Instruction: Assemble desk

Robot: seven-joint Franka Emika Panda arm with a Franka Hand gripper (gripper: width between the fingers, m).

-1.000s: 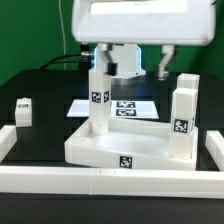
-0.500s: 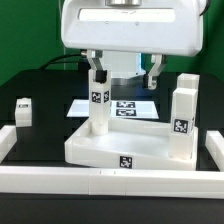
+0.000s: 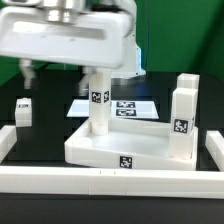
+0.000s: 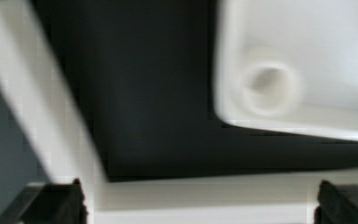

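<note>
The white tray-like tabletop [image 3: 120, 150] lies in the middle of the exterior view. One leg [image 3: 98, 105] stands upright at its far left corner, and two legs [image 3: 180, 125] stand at the exterior view's right. A fourth leg [image 3: 24, 110] lies loose on the black table at the left. The arm's white hand [image 3: 70, 35] fills the upper left, with two pale grey fingers showing below it. In the wrist view my gripper [image 4: 202, 205] is open and empty above a tabletop corner with a round hole [image 4: 265, 85].
The marker board [image 3: 125, 107] lies behind the tabletop. Long white border rails [image 3: 110, 182] run along the front and both sides. One rail [image 4: 43, 120] shows in the wrist view beside a strip of black table.
The arm has swung from beside the upright left leg toward the exterior view's left. The leg stays standing on the tabletop.
</note>
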